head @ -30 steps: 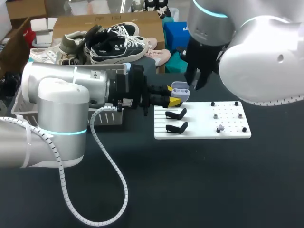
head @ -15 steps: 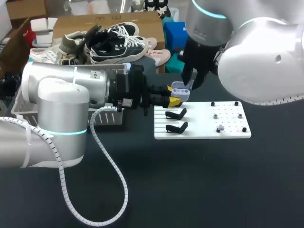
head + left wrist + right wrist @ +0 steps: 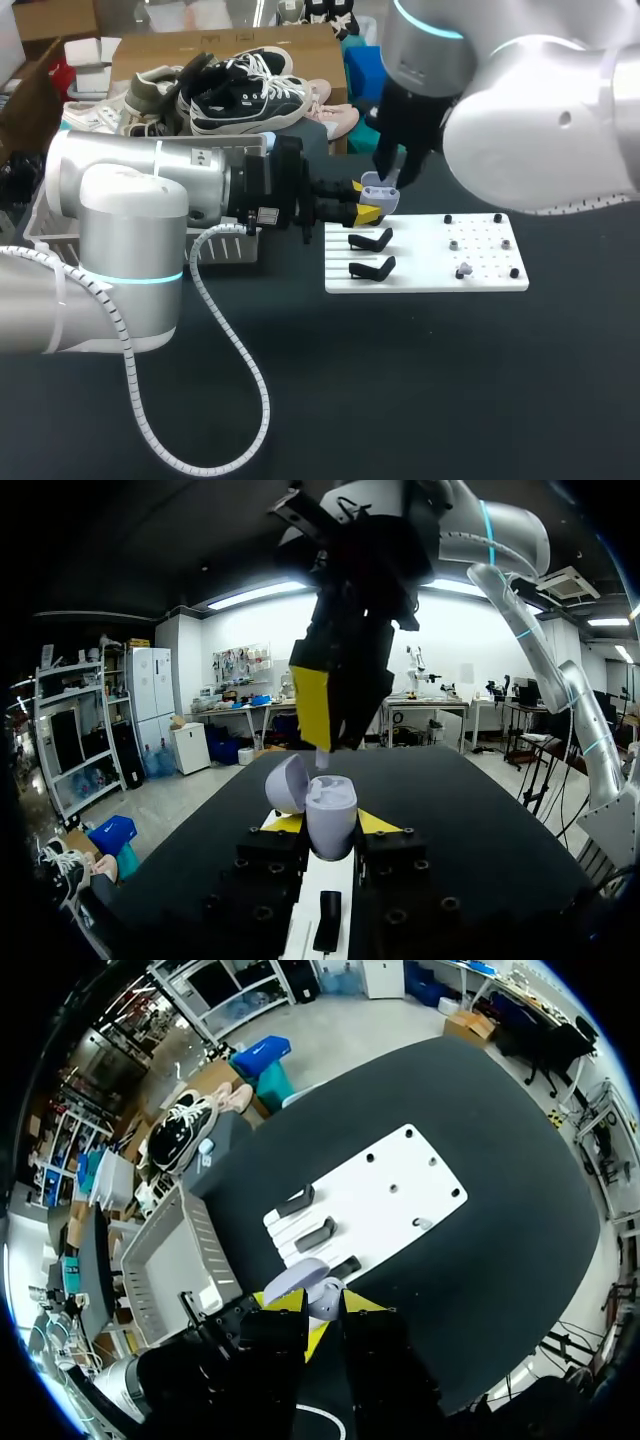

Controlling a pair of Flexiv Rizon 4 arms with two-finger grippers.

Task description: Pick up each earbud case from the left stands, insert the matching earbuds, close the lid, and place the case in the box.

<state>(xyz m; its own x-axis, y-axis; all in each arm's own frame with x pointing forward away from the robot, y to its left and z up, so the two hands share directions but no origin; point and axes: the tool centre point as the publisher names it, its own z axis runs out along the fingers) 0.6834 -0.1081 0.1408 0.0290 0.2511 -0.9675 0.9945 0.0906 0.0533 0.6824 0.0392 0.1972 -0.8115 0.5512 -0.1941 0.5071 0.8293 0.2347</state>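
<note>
Both arms meet at the white board's [image 3: 480, 268] far-left corner. The right gripper [image 3: 388, 181] has slid left and down, pinched narrow on a white earbud [image 3: 321, 759], over the open earbud case [image 3: 378, 190] clamped in the left gripper [image 3: 368, 205]. Insertion looks imminent.

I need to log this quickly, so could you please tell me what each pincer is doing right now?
Left pincer: closed on the open case.
Right pincer: closed on an earbud above it.

Open earbud case [image 3: 330, 802] at frame centre
The left pincer [image 3: 330, 824] clamps the lavender case from both sides; the right pincer [image 3: 335, 742] hangs just above it, over the black desk [image 3: 480, 810].
</note>
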